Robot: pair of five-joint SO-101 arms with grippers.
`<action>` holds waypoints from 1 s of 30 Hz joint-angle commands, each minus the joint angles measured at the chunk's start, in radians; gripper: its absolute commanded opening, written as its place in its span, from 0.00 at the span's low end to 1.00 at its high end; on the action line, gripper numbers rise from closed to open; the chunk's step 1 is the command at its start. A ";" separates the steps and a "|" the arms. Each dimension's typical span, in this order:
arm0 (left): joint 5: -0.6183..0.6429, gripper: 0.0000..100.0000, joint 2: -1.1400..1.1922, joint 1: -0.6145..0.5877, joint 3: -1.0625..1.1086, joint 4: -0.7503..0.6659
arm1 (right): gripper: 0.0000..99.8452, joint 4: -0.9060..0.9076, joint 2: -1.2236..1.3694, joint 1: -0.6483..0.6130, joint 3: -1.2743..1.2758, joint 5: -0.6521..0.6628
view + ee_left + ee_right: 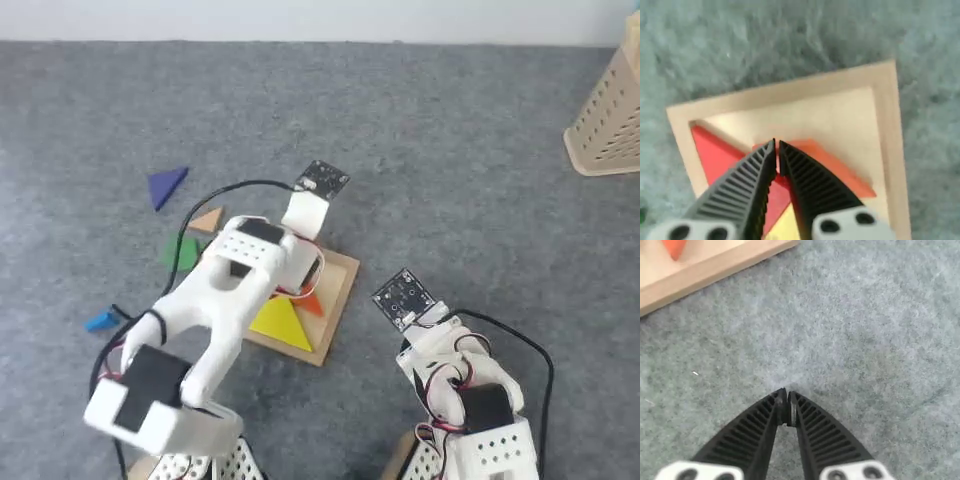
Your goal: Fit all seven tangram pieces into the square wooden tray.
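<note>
The left wrist view looks close down on the left gripper (776,150), its ribbed black jaws clenched tip to tip with nothing between them, poised above the inside of the square wooden tray (790,91). Directly under the tips lies the orange piece (832,167), flat on the tray floor. The red triangle (715,155) sits against the tray's inner wall just to one side of the tips, and a corner of the yellow triangle (785,226) shows back beneath the jaws. The tray floor beyond the tips is bare wood. The high view hides the red triangle beneath the left arm (230,290), which covers much of the tray, but it adds what the wrist camera misses: four pieces lying loose on the grey carpet (450,150), all well apart from the left gripper and outside the tray. These are the blue triangle (167,185), the tan triangle (207,220), the green piece (180,252) and the small blue piece (100,321). The right wrist view shows the right gripper (786,402) closed on nothing, low over the carpet, with a corner of the tray ahead of its tips and well apart from them.
</note>
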 commanded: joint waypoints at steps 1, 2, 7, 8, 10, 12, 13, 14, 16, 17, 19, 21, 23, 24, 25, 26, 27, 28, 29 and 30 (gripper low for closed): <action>-0.057 0.01 0.046 0.094 -0.050 0.017 | 0.01 0.005 -0.015 0.001 0.018 -0.006; -0.060 0.01 0.046 0.110 -0.048 0.018 | 0.01 0.005 -0.015 0.001 0.018 -0.006; -0.092 0.01 0.046 0.173 -0.035 0.077 | 0.01 0.005 -0.015 0.001 0.018 -0.006; -0.092 0.01 0.046 0.183 -0.027 0.086 | 0.01 0.005 -0.015 0.001 0.018 -0.006; -0.094 0.01 0.044 0.187 -0.015 0.107 | 0.01 0.005 -0.015 0.001 0.018 -0.006; -0.103 0.01 0.044 0.187 0.002 0.133 | 0.01 0.005 -0.015 0.001 0.018 -0.006; -0.117 0.01 0.044 0.189 0.013 0.143 | 0.01 0.005 -0.015 0.001 0.018 -0.006; -0.123 0.01 0.044 0.189 0.021 0.144 | 0.01 0.005 -0.015 0.001 0.018 -0.006; -0.130 0.01 0.044 0.189 0.031 0.164 | 0.01 0.005 -0.015 0.001 0.018 -0.006; -0.130 0.01 0.044 0.190 0.033 0.169 | 0.01 0.005 -0.015 0.001 0.018 -0.006; -0.155 0.01 0.044 0.212 0.036 0.172 | 0.01 0.005 -0.015 0.001 0.018 -0.006; -0.160 0.01 0.043 0.256 0.042 0.172 | 0.01 0.005 -0.015 0.001 0.018 -0.006; -0.163 0.01 0.032 0.310 0.045 0.172 | 0.01 0.005 -0.015 0.001 0.018 -0.006; -0.163 0.01 0.018 0.333 0.047 0.172 | 0.01 0.005 -0.015 0.001 0.018 -0.006; -0.160 0.01 0.002 0.348 0.047 0.172 | 0.01 0.005 -0.015 0.001 0.018 -0.006; -0.157 0.01 -0.018 0.358 0.045 0.172 | 0.01 0.005 -0.015 0.001 0.018 -0.006; -0.161 0.01 -0.038 0.358 0.047 0.175 | 0.01 0.005 -0.015 0.001 0.018 -0.006; -0.161 0.01 -0.058 0.354 0.047 0.186 | 0.01 0.005 -0.015 0.001 0.018 -0.006; -0.158 0.01 -0.077 0.345 0.050 0.193 | 0.01 0.005 -0.015 0.001 0.018 -0.006; -0.158 0.01 -0.100 0.333 0.056 0.196 | 0.01 0.005 -0.015 0.001 0.018 -0.006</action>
